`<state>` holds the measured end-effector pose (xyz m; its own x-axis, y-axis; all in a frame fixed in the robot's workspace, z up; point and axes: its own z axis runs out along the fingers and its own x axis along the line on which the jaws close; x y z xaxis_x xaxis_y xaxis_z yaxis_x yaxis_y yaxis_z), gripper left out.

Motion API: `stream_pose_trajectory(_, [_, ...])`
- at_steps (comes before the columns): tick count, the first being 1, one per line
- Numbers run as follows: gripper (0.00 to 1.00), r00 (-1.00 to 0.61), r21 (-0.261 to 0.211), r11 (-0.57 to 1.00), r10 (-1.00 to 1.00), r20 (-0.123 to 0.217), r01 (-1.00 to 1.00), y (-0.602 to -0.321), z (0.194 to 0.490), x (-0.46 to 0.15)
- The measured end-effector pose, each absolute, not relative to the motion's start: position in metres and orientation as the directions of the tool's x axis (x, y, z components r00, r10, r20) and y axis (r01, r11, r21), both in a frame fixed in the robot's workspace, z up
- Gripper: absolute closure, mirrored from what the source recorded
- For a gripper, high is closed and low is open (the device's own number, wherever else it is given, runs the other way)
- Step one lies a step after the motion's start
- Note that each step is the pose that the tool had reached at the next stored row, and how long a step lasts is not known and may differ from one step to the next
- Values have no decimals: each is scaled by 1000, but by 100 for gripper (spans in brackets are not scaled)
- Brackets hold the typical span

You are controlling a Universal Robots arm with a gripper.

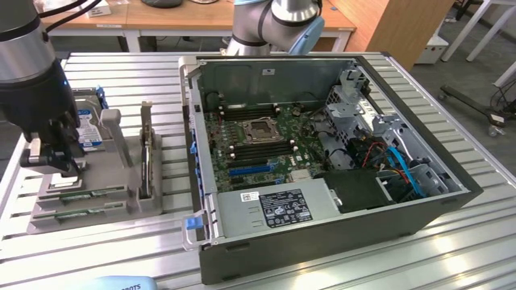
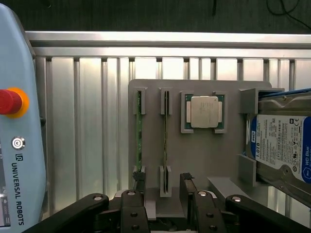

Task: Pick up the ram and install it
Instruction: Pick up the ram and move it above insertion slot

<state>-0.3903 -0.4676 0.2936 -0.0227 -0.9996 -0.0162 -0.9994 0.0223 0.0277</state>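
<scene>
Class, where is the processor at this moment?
In the wrist view, the processor sits in a pocket of the grey tray, between a ram stick and the hard drive.

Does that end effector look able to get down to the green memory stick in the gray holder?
Probably yes. The end effector hangs open just above the gray holder, and nothing covers the ram standing on edge there. The neighbouring stick sits close, so room may be tight.
</scene>
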Motion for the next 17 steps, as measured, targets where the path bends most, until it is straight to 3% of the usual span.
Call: stream_pose_trajectory(17, [59, -23, 28, 22, -1000, -16, -999, -468, 277, -390])
